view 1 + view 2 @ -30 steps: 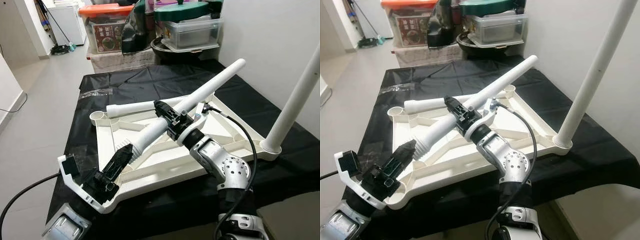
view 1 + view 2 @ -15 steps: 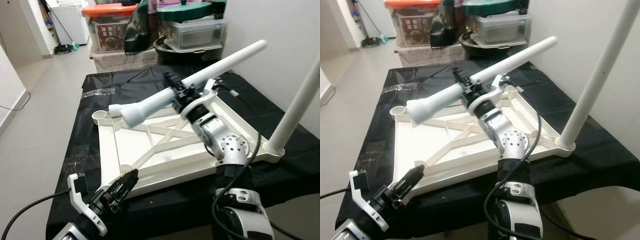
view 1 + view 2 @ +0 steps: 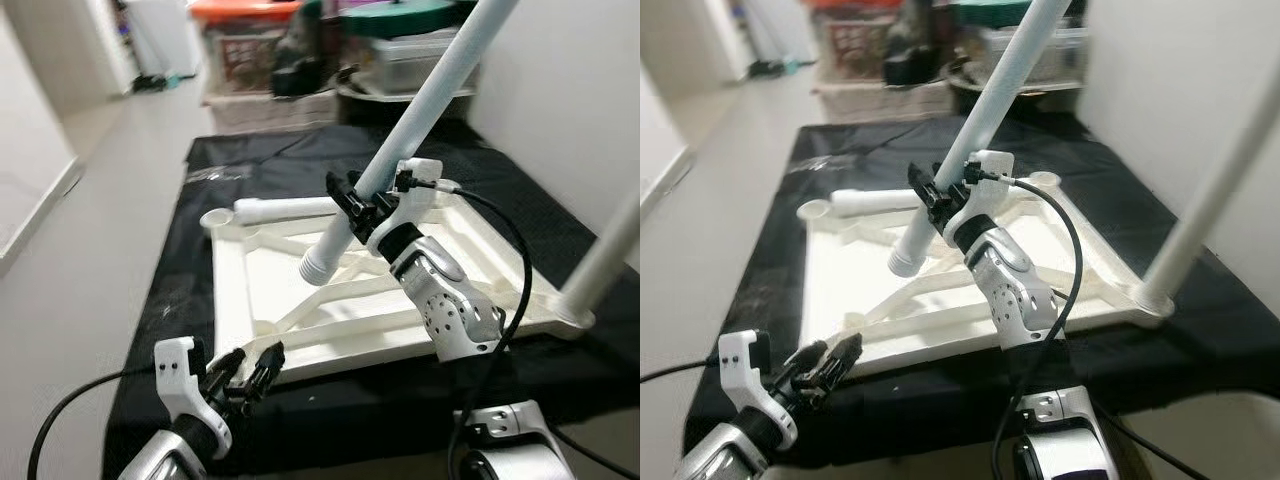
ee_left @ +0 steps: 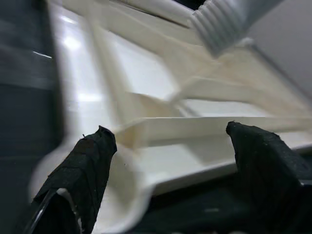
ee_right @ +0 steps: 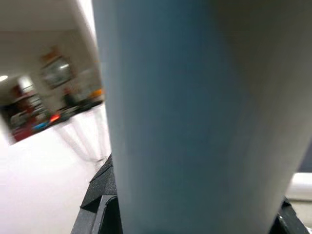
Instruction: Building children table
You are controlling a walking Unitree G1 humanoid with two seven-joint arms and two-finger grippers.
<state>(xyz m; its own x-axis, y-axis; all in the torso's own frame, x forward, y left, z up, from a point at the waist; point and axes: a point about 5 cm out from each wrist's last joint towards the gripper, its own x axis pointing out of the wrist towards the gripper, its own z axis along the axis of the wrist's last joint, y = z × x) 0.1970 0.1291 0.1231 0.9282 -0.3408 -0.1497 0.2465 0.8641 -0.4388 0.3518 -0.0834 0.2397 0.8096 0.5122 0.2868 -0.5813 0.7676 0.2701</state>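
The upturned white tabletop (image 3: 300, 300) lies underside-up on a table draped in black cloth (image 3: 200, 250), its ribs and corner sockets facing the ceiling. One white leg (image 3: 610, 250) already stands upright in the near right corner socket, so that corner looks done. A second leg (image 3: 400, 140) is clamped in the right gripper (image 3: 362, 205), whose black fingers are closed around the shaft; it slants steeply, its ribbed lower end hanging over the middle of the tabletop, touching no socket, while its upper end runs out past the top edge of the head views. A third leg (image 3: 285, 208) lies loose along the far edge of the tabletop, next to the empty far left socket (image 3: 215, 219). The left gripper (image 3: 252, 368) hovers low at the near left corner of the tabletop with its fingers spread and nothing between them; its wrist view looks across the pale rim and the corner socket there. By this reckoning the build is at an early stage: one leg seated, one carried and not yet lined up with a socket, one waiting, and a fourth not made out. Behind the table stand blurred storage boxes (image 3: 250, 50) with coloured lids
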